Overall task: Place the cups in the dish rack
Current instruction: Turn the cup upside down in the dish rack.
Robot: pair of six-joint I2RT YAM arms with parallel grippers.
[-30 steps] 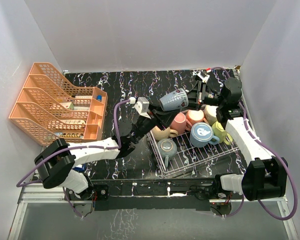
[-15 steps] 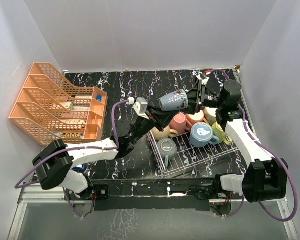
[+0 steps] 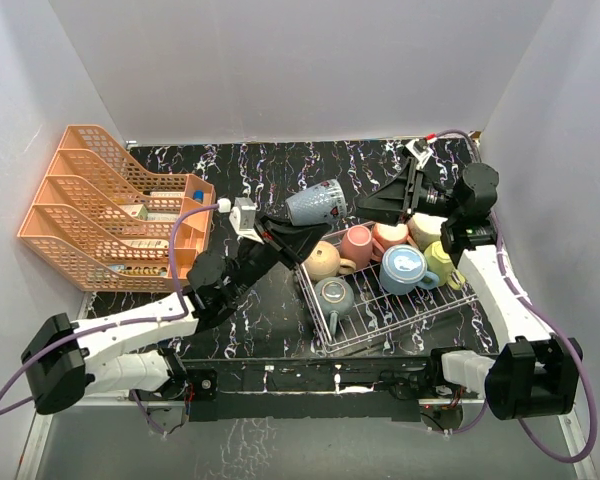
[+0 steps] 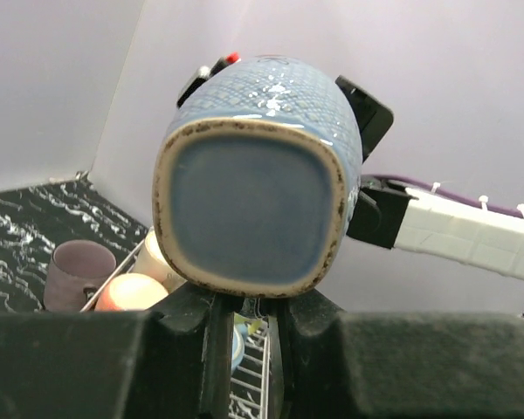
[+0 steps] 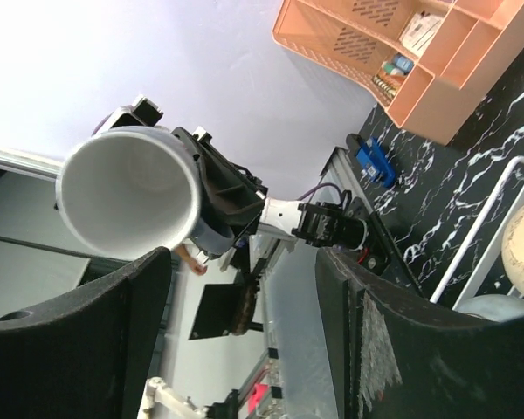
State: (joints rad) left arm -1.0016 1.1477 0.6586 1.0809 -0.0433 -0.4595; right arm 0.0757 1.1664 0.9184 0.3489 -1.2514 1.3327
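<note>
At far left an orange organizer [image 3: 110, 205] stands on the bench [image 3: 250, 170], well apart from the work; the left claw [image 3: 285, 232] is raised over the bench just left of the rack [image 3: 380, 322], its fingers nearly closed and gripping the mug [image 3: 316, 203] from beneath, most likely by the handle, though the handle itself is hidden; the mug is in the air, touching nothing else, over the rack's far left corner; its long axis lies close to level, base turned back toward the left wrist and mouth toward the right arm; the rack lies below it and to its right, so the left arm, being the carrier, is the one placed to lower it; the left wrist view [image 4: 244, 305] shows the mug [image 4: 253, 183] as blue-grey, glossy, finely cross-hatched, with a rounded-square base ringed in speckled brown; seven cups [image 3: 402, 268] crowd the rack's far half, while its near right wires look bare; a free spot there seems the likeliest target; the right claw [image 3: 385, 198] hovers just right of the mug, spread wide and holding nothing; through its fingers [image 5: 242, 253] the mug's [image 5: 127, 192] white inside and flared lip face the camera.
</note>
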